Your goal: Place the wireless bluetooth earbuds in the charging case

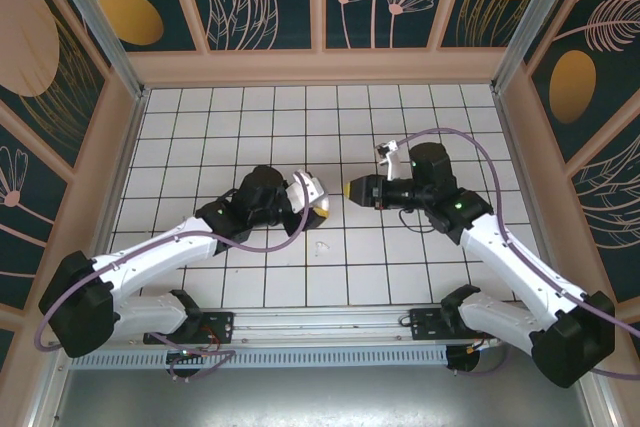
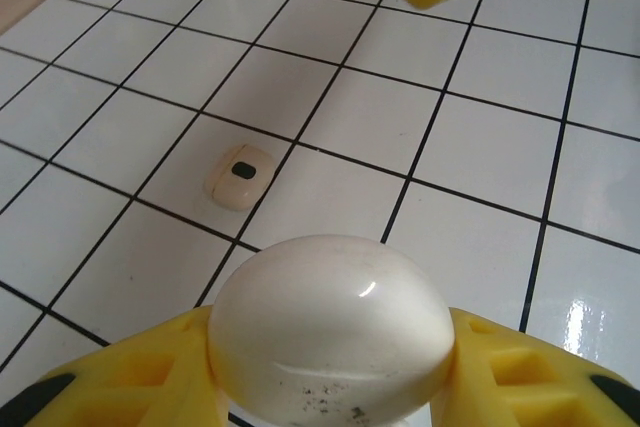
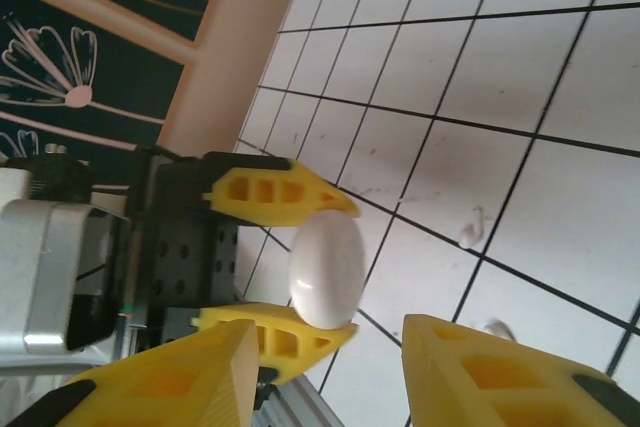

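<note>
Spreading across the enclosure floor, the white tiled tabletop (image 1: 250, 287) is the largest thing here. The left arm (image 1: 150, 257) and right arm (image 1: 510, 257) reach over it, bent inward so their tips face each other near the middle. The left gripper (image 1: 320, 203) has its yellow fingers (image 2: 130, 377) pinched on a white rounded charging case, which it holds clear of the tiles. The right gripper (image 1: 349, 190) sits just beside it, its fingers (image 3: 480, 367) apart with nothing between them. Smallest is what I take for an earbud (image 2: 240, 174), a pale pink-beige piece with a dark spot. It lies on a tile below and beyond the held case, and neither gripper touches it.

The main danger looks to be how close the two grippers are. A slight misjudged advance could knock the right fingers against the case. The case is smooth and domed and gripped only at its sides, so it would likely squirt out. If it dropped, it could strike the earbud and send it skidding over the glossy tile. The case also is held by the left gripper alone, so pressing an earbud into it one-handed may just push it away.
</note>
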